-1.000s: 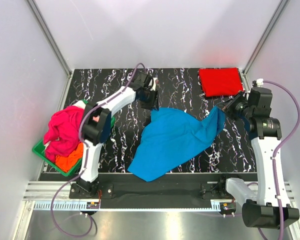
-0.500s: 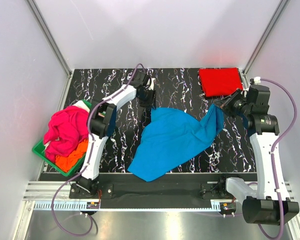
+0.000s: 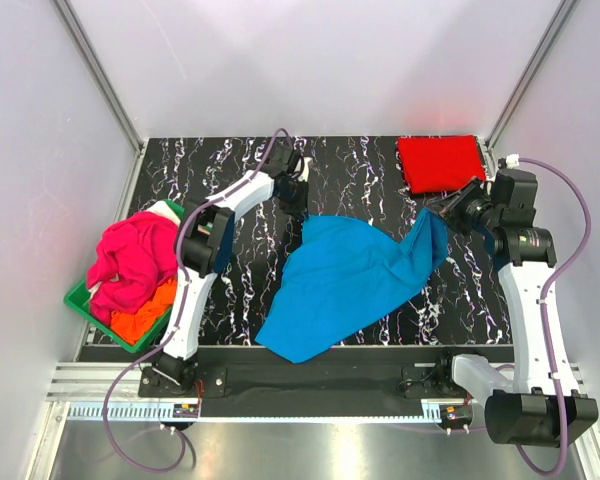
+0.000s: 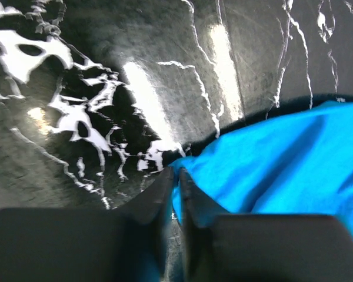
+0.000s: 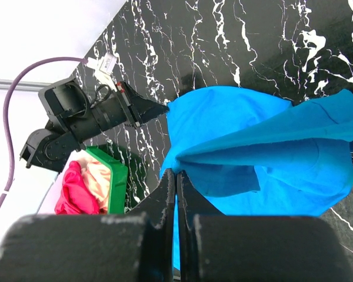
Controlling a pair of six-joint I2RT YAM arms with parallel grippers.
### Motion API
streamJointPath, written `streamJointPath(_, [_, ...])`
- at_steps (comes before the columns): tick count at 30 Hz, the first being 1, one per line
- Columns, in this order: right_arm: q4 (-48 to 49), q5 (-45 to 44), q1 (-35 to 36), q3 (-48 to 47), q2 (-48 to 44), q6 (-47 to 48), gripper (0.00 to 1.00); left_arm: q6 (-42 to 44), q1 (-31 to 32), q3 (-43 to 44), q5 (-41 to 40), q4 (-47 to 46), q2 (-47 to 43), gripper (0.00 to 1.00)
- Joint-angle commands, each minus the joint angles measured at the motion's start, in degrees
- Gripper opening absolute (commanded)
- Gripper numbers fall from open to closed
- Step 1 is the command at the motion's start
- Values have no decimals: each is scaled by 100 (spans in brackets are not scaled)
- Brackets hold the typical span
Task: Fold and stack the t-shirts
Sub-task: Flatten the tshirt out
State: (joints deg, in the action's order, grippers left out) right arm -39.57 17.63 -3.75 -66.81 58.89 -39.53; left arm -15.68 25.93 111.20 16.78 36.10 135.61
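1. The bright blue cloth t-shirt (image 3: 350,280) is lying crumpled across the middle of the black white-veined marble-pattern table top (image 3: 365,165), running from a near-left corner up toward the far right.
2. The left gripper (image 3: 301,210) is reaching down to the shirt's far-left corner. In the left wrist view its two fingers (image 4: 159,194) are pressing almost together, with a thin fold of the blue shirt (image 4: 282,158) pinched between them at the cloth's edge, right by the table surface (image 4: 106,70).
3. The right gripper (image 3: 440,212) is clamping the shirt's far-right corner. That corner is standing up off the table as a raised peak, and the cloth is sloping down from it toward the middle.
4. In the right wrist view the fingertips are meeting at (image 5: 175,175) with blue cloth (image 5: 253,147) running in between them, and a taut ridge is leading away from the pinch.
5. The red cloth t-shirt (image 3: 440,163) is lying folded into a flat rectangle in the far-right corner of the table, just beyond the right gripper and apart from the blue shirt.
6. The green plastic basket (image 3: 80,298) is sitting at the left edge of the table.
7. The magenta-pink cloth t-shirt (image 3: 130,260) is heaping up over the basket's rim.
8. The orange cloth t-shirt (image 3: 140,318) is bunching under the pink one at the near side of the basket.
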Motion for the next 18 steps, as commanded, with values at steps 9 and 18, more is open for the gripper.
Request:
streamJointPath(9, [451, -768, 6, -1464, 1210, -354, 0, -321, -193, 1104, -243, 380, -1808, 0])
streamJointPath(18, [-261, -1226, -3, -4700, 2012, -64, 0, -181, -519, 1054, -939, 512, -4471, 0])
